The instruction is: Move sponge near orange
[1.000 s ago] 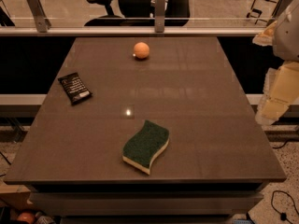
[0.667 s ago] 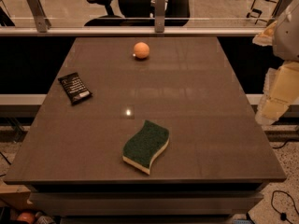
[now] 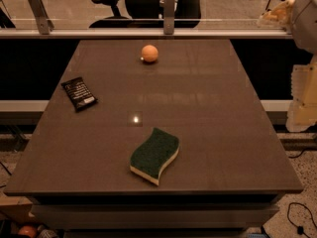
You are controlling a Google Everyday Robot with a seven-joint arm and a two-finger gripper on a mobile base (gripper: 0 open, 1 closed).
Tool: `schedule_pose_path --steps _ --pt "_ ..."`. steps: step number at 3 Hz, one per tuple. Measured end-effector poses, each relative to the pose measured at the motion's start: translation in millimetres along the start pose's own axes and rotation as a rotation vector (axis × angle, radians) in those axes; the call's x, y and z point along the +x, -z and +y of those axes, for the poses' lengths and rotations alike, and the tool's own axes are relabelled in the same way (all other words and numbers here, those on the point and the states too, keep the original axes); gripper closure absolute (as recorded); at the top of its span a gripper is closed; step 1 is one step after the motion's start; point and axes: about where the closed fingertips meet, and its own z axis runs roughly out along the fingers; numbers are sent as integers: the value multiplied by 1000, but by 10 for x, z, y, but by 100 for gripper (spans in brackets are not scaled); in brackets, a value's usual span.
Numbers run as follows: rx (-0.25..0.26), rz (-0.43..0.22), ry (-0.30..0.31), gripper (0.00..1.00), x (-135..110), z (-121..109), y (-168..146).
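Note:
The sponge [image 3: 154, 154], wavy with a dark green top over pale yellow foam, lies on the brown table [image 3: 213, 113] near its front edge, a little left of centre. The small round orange [image 3: 149, 53] sits near the far edge, straight beyond the sponge. My gripper [image 3: 300, 117] hangs as a pale shape at the right edge of the camera view, off the table's right side and far from both the sponge and the orange. It holds nothing that I can see.
A flat black snack packet [image 3: 79, 93] lies at the table's left side. A glass barrier with metal posts [image 3: 169, 9] runs behind the far edge. An office chair [image 3: 110, 6] stands beyond it.

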Motion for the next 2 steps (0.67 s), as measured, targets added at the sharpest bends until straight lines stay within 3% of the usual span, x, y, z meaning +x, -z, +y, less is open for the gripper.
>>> schedule_pose_path --steps 1,2 --pt "27 -47 162 0 -146 126 69" --pt "18 -154 307 0 -293 219 6"
